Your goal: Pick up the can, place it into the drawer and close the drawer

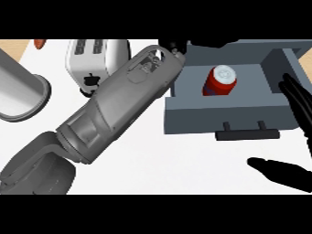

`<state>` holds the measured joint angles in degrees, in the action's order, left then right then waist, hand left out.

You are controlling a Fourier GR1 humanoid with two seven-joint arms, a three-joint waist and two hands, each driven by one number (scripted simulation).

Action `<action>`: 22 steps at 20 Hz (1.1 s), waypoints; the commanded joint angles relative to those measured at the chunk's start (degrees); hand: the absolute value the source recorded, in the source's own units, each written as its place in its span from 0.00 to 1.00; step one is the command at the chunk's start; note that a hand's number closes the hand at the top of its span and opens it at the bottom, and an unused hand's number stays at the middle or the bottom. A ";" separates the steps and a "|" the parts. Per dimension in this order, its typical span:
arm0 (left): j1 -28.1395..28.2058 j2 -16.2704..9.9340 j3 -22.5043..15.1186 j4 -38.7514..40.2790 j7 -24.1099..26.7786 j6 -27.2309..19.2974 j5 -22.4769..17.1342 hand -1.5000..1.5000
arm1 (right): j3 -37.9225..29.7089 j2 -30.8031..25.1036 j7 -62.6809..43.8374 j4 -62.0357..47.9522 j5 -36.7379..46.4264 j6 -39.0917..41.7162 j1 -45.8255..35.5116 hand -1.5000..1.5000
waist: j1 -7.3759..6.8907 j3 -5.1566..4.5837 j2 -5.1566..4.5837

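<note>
The red can [220,81] with a white top stands inside the open grey drawer [206,116], near its middle. No hand touches it. My left forearm runs diagonally from the lower left up to the drawer's back left corner, where my left hand [174,46] shows only as a black patch at the view's upper edge. My right hand [305,114] is open at the drawer's right side, with straight fingers [297,98] lying along the right wall and the thumb [280,171] spread out below. The drawer's dark handle [247,134] faces me.
A white toaster [94,61] stands at the back, left of the drawer. A large metal cylinder [13,87] stands at the far left. A small red object [40,43] sits at the top left edge.
</note>
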<state>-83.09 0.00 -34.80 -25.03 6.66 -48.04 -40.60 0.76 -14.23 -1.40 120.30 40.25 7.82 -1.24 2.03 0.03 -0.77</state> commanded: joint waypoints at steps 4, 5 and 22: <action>-1.62 0.00 -0.25 -1.61 -3.76 -1.71 0.39 0.00 | 5.41 -0.16 1.78 -13.45 13.73 -5.11 -4.51 0.00 | -1.17 0.03 0.35; -0.59 -0.31 0.30 -2.14 -3.33 -0.25 1.22 0.00 | 6.23 0.70 1.78 -17.62 17.47 -8.27 -4.23 0.00 | -2.72 0.01 0.56; 8.53 -16.11 -2.38 -25.11 -17.75 1.13 6.93 0.00 | -0.36 6.10 7.26 -55.17 24.02 -29.04 -20.57 0.00 | -5.57 0.07 0.89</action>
<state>-75.32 -14.11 -36.21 -45.24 -7.67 -46.73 -34.58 1.46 -9.77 4.93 76.35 62.91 -16.98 -18.27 -2.36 -0.80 0.96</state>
